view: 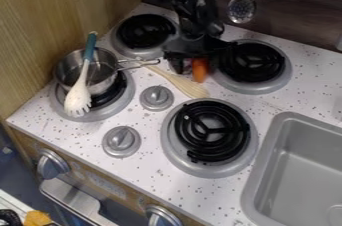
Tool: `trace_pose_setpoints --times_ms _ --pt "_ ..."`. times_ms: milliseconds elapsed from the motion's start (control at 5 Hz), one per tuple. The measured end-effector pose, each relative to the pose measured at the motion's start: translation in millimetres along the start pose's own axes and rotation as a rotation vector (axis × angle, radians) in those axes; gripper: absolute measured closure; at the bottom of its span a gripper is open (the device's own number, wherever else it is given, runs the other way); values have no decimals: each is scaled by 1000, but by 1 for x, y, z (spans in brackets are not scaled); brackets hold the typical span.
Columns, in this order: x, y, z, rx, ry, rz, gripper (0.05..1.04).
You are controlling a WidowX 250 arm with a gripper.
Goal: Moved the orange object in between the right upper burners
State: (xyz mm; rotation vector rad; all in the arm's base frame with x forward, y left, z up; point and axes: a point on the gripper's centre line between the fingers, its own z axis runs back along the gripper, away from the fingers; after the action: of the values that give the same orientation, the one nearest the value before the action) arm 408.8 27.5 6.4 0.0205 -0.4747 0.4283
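Black gripper [195, 64] over a toy stove [150, 172], an orange object [200, 71] just beneath—between upper-left burner [145, 31] and upper-right burner [252, 62]. Whether the jaws hold it, I cannot tell. Likely grasping or placing—next, either close and lift, or release and rise clear.

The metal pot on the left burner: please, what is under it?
Under the pot there is a black coil in a grey burner ring; both show at its right and front. The coil's middle is covered by the pot.
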Motion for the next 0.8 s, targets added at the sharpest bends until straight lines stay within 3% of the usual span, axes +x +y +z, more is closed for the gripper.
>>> trace_pose_setpoints --times_ms 200,600,800 --pt "-4 -2 2 23 -5 0 83" --pt "0 -11 27 67 -47 2 83" --pt "1 -13 39 49 -52 23 83"
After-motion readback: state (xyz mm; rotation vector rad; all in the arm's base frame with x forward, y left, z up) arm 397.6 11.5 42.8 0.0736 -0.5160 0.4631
